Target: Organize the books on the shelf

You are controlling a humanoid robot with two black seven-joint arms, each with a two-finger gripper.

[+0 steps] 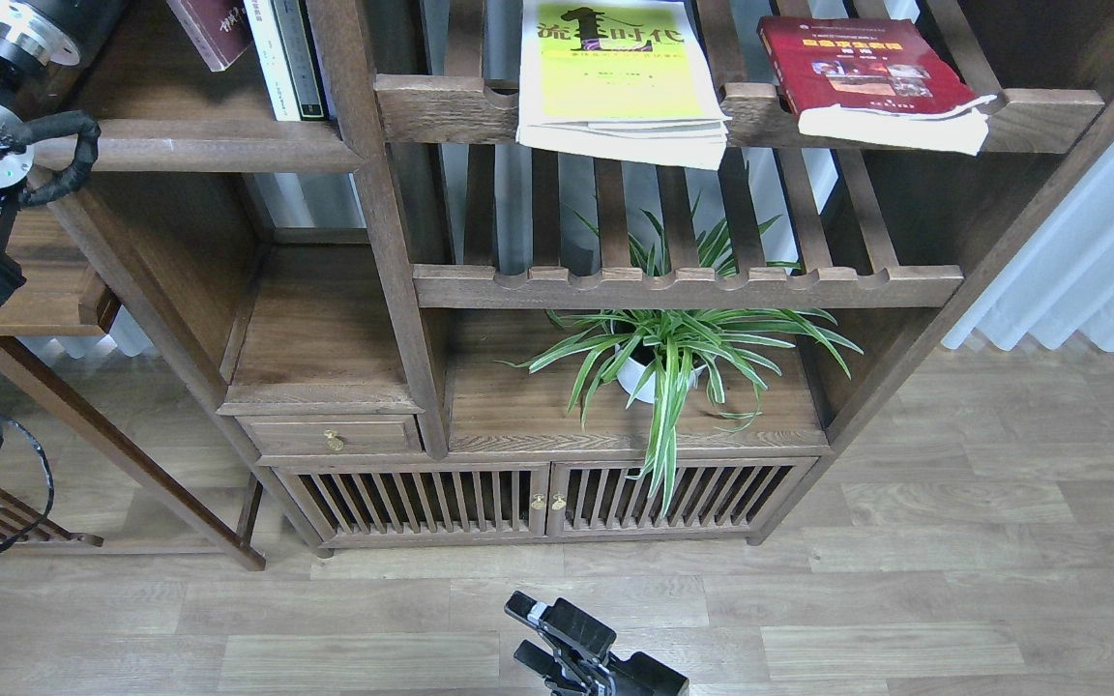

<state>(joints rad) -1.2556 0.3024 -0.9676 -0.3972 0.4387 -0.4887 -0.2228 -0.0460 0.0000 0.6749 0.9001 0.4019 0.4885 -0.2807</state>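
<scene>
- Right gripper (557, 633), low at six o'clock above the floor, fingers parted and holding nothing.
- Left gripper: out of view; only arm links show at nine o'clock.
- Yellow-green book (620, 82) and red book (871, 82) lie flat at twelve and one o'clock on a slatted rack (1040, 111), overhanging its rail; a careless pull could tip them off.
- Maroon book (214, 29) leans on the shelf (199, 155) at eleven o'clock beside thin upright books (288, 58).
- A potted plant (663, 358) sits in the lower compartment.
</scene>
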